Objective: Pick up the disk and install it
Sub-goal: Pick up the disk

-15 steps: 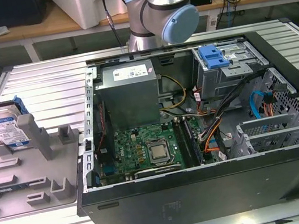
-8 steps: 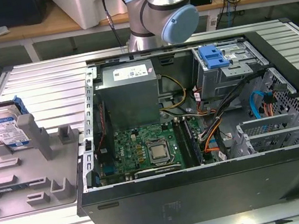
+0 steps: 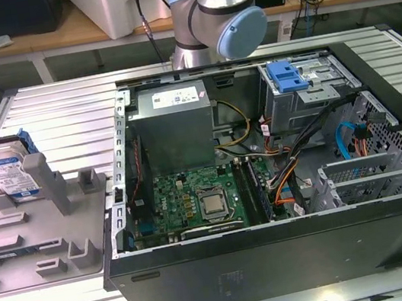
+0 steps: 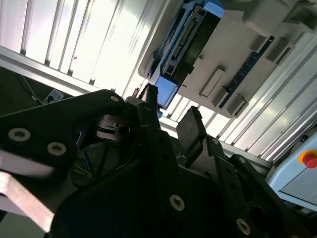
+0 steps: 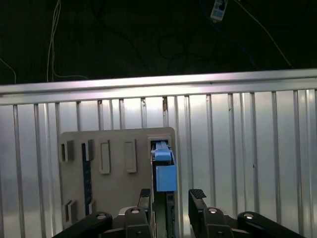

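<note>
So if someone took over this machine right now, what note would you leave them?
Gripper: open, holding nothing. In the first wrist view the disk lines up with the gap between its fingers.
Disk: standing upright in the grey holder, at the exterior view's left, outside the open computer case.
Done: nothing that shows.
Left: disk not yet picked up and not yet installed in the case.

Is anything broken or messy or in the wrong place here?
Nothing looks broken or spilled. The disk stands on its edge in the grey holder, outside the open computer case, at the exterior view's left. Loose cables lie inside the case, which seems normal. The end effector is open and holds nothing.
</note>
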Motion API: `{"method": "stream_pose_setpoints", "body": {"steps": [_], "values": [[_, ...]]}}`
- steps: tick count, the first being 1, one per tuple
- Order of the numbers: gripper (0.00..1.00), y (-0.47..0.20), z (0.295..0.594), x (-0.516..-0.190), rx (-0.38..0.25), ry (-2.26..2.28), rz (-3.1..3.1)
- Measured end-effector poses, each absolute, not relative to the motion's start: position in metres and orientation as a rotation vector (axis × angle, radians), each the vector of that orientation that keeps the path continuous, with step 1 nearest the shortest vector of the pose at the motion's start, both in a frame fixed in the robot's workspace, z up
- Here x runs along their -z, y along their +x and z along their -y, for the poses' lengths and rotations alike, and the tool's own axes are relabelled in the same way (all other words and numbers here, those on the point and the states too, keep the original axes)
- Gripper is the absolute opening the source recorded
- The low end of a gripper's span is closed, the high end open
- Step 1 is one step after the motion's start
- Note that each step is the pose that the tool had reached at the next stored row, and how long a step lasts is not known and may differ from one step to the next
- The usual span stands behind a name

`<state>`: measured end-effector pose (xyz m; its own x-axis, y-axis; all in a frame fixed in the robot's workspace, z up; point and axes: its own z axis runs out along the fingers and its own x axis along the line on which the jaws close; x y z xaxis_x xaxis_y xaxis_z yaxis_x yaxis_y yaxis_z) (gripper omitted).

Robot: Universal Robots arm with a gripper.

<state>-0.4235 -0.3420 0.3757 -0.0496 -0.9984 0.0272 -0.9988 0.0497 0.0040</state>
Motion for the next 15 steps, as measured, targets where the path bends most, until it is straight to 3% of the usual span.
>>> {"method": "stream_pose_setpoints", "body": {"steps": [15], "values": [[0.44,-0.424,0.345,-0.359,-0.025,2.150,2.259]]}}
